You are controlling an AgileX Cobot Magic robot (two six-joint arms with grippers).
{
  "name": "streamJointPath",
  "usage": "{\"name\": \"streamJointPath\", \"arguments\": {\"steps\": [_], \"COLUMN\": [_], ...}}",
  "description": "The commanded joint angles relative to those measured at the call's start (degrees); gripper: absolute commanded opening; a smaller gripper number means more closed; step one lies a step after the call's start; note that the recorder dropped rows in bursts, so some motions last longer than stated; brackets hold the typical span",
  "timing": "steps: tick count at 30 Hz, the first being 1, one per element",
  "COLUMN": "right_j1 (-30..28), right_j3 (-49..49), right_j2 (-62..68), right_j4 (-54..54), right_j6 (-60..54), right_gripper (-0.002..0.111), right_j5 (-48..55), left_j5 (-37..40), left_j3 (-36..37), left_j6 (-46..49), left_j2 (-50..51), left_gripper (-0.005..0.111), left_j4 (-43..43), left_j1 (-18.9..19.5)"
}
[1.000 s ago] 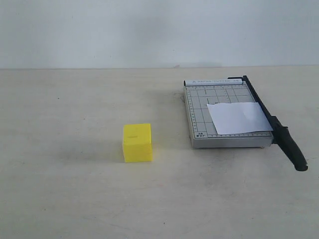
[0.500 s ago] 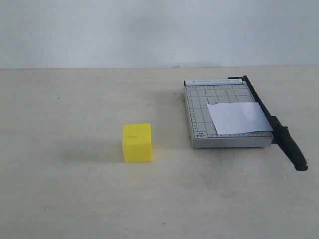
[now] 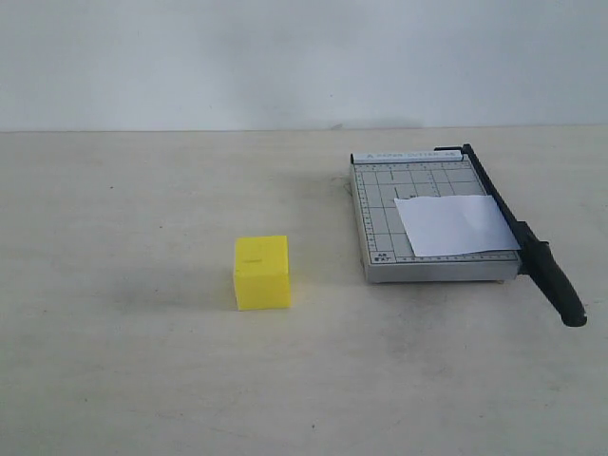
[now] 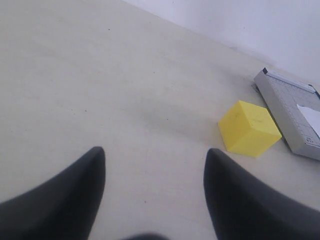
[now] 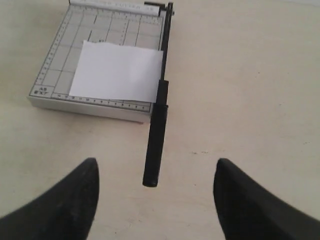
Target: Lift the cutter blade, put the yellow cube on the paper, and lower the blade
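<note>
We hold both sets of jaws spread wide and empty above the pale counter [image 3: 123, 370]. The yellow cube [image 3: 261, 273] sits on the bare counter to the left of the grey trimmer board [image 3: 378, 214], apart from it. The paper [image 3: 454, 225] lies flat on the board's gridded top, its edge against the blade side. The cutter blade [image 3: 496, 201] lies down along the board's right edge, its thick black handle [image 3: 556, 285] jutting past the front corner. Our right wrist view shows the handle's end between the right jaws, untouched; our left jaws frame bare counter, with the cube beyond them.
</note>
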Motion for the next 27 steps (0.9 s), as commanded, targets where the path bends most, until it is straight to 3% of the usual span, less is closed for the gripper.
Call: {"name": "streamJointPath", "arguments": {"steps": [1,6,15,18,27], "right_j1": [0.0,0.0,0.0,0.0,0.0], "right_j3": [-6.3,-10.6,-10.6,-10.6,-10.6], "right_j2": [14.3,26.9,33.9,34.2,43.8], "right_j4": [3.2,13.4,3.3,2.9,1.7], "right_j6": [-5.2,-16.4,-13.8,-13.3,-10.4], "right_gripper": [0.064,0.064,0.064,0.075,0.075], "right_j5": [0.9,1.9,-1.5,-3.0,-6.2], "left_j5": [-0.1,-0.1,-0.1,-0.1,-0.2], "left_j3": [0.2,0.2,0.2,0.2,0.2], "left_j6": [-0.2,-0.2,-0.2,-0.2,-0.2], "left_j2": [-0.1,-0.1,-0.1,-0.1,-0.1], "left_gripper": [0.056,0.056,0.056,0.056,0.056], "left_j4": [-0.2,-0.2,-0.2,-0.2,-0.2], "left_j1": [-0.3,-0.3,-0.3,-0.3,-0.3]}}
